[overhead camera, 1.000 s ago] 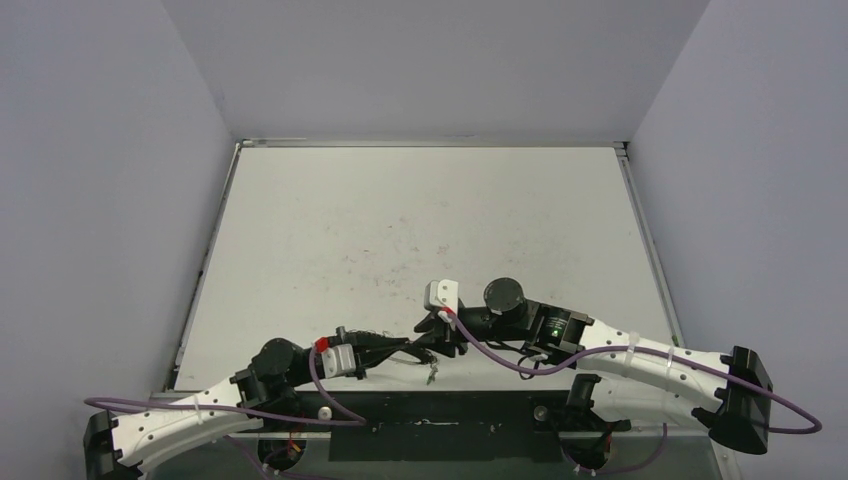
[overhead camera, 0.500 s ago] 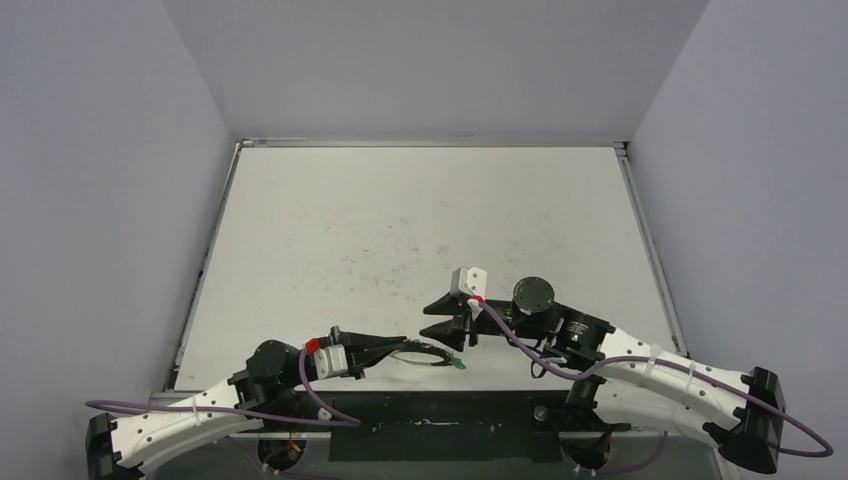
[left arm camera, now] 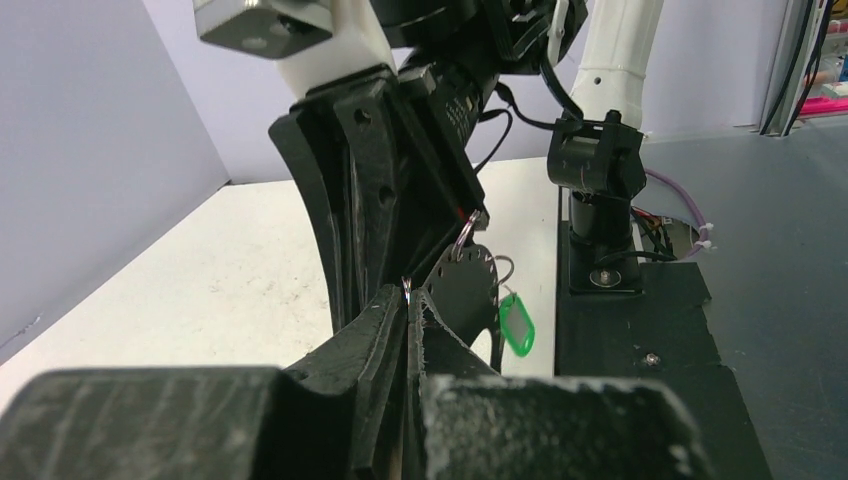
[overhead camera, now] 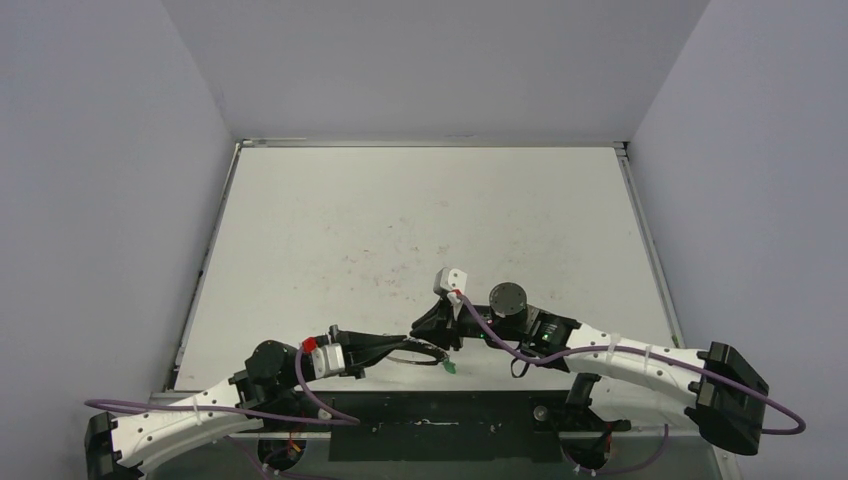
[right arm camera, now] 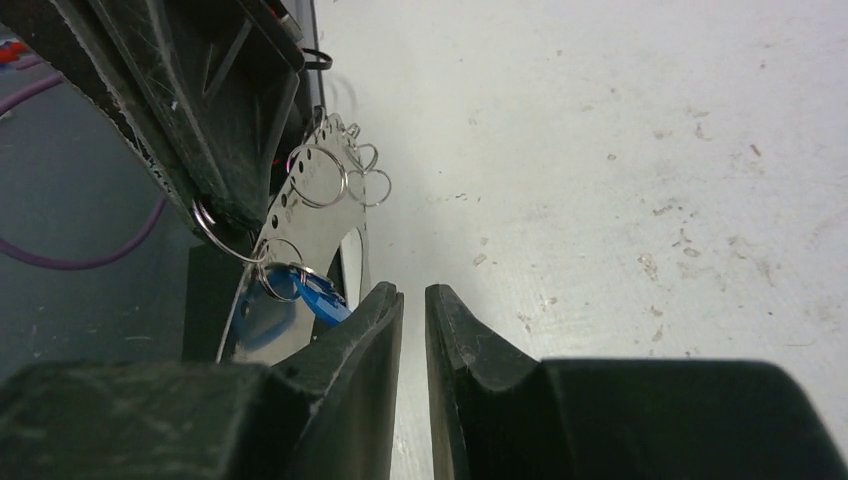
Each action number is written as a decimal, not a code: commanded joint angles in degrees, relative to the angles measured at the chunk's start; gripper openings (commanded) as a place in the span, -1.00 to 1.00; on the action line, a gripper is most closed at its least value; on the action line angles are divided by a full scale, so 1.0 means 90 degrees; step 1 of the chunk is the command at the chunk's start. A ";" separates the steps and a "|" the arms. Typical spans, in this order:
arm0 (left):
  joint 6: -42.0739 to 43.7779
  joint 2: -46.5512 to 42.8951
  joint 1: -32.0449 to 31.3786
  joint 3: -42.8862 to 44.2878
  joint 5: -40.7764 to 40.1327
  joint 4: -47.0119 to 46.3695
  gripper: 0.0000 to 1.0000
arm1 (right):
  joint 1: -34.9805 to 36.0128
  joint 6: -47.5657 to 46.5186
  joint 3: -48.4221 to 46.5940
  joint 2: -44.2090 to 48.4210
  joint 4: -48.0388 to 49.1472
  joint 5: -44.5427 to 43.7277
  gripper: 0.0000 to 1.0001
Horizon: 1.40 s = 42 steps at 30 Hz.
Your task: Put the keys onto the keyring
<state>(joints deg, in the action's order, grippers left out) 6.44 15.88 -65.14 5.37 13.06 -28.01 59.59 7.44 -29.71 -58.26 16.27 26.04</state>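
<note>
My left gripper is shut on the edge of the keyring, well above the table's near edge. In the left wrist view its tips pinch a thin metal edge, and the keyring shows as a dark holed plate. A green-tagged key dangles from it. My right gripper hovers just beyond the keyring. Its jaws stand a narrow gap apart with nothing between them. The shiny keyring carries small split rings, and a blue-tagged key hangs beside my right gripper's left finger.
The white scuffed table stretches away behind both grippers, walled at the back and sides. A black strip with the arm bases runs along the near edge. Purple cables loop off both arms.
The right gripper moved left, back to the keyring, and its jaws narrowed from wide open. The left gripper still holds the keyring in about the same place as half a second ago.
</note>
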 commanded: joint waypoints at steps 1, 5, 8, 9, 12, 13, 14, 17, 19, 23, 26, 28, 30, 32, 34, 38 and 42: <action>-0.0085 0.0049 -0.0011 0.0029 -0.0055 -0.0666 -1.00 | 0.0002 0.0539 0.0107 -0.0303 0.1453 0.0493 -0.66; -0.0080 0.0061 -0.0013 -0.0003 -0.0152 -0.0683 -1.00 | 0.0076 0.0694 0.0215 -0.0470 0.1971 0.0664 -0.66; -0.0085 0.0070 -0.0014 -0.0032 -0.0197 -0.0711 -1.00 | 0.0119 0.0657 0.0216 -0.0536 0.1937 0.0656 -0.64; -0.0093 0.0071 -0.0012 -0.0039 -0.0212 -0.0713 -1.00 | 0.0117 0.0607 0.0213 -0.0533 0.1800 0.0619 -0.62; -0.0106 0.0048 -0.0009 -0.0030 -0.0225 -0.0682 -1.00 | 0.0115 0.0422 0.0184 -0.0330 0.1240 0.0157 -0.44; -0.0103 0.0033 -0.0009 -0.0029 -0.0230 -0.0643 -1.00 | 0.0112 0.0340 0.0176 -0.0206 0.1044 0.0010 -0.38; -0.0102 0.0014 -0.0010 -0.0024 -0.0238 -0.0597 -1.00 | 0.0105 0.0258 0.0185 -0.0068 0.0895 -0.0097 -0.32; -0.0083 -0.0083 -0.0008 0.0000 -0.0268 -0.0405 -1.00 | 0.0037 0.0064 0.0252 0.0458 0.0565 -0.0271 -0.13; -0.0078 -0.0163 -0.0008 0.0005 -0.0292 -0.0318 -1.00 | -0.0033 -0.0075 0.0290 0.0816 0.0370 -0.0259 -0.07; -0.0064 -0.0229 -0.0008 0.0019 -0.0285 -0.0221 -1.00 | -0.0148 -0.0245 0.0239 0.1130 0.0007 0.0013 -0.05; -0.0079 -0.0217 -0.0008 0.0020 -0.0280 -0.0220 -1.00 | -0.0151 -0.0263 0.0183 0.1078 0.0048 0.0215 -0.05; -0.0080 -0.0197 -0.0008 0.0026 -0.0265 -0.0235 -1.00 | -0.0156 -0.0204 0.0132 0.0936 0.0154 0.0298 -0.06; -0.0081 -0.0184 -0.0008 0.0037 -0.0250 -0.0243 -1.00 | -0.0155 -0.0142 0.0093 0.0713 0.0283 0.0354 -0.08; -0.0086 -0.0164 -0.0008 0.0032 -0.0232 -0.0250 -1.00 | -0.0156 -0.0075 0.0066 0.0526 0.0487 0.0497 -0.10; -0.0099 -0.0153 -0.0008 0.0036 -0.0223 -0.0250 -1.00 | -0.0148 0.0006 0.0051 0.0366 0.0717 0.0643 -0.12; -0.0109 -0.0144 -0.0008 0.0026 -0.0222 -0.0247 -1.00 | -0.0132 0.0107 0.0041 0.0208 0.1145 0.1005 -0.18; -0.0119 -0.0138 -0.0010 0.0004 -0.0240 -0.0283 -1.00 | -0.0103 0.0205 0.0121 0.0147 0.1572 0.1300 -0.34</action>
<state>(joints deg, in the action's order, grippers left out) 6.20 14.59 -65.14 4.49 11.14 -27.99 58.48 8.01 -27.09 -56.77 21.47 33.01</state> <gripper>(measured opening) 0.009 0.371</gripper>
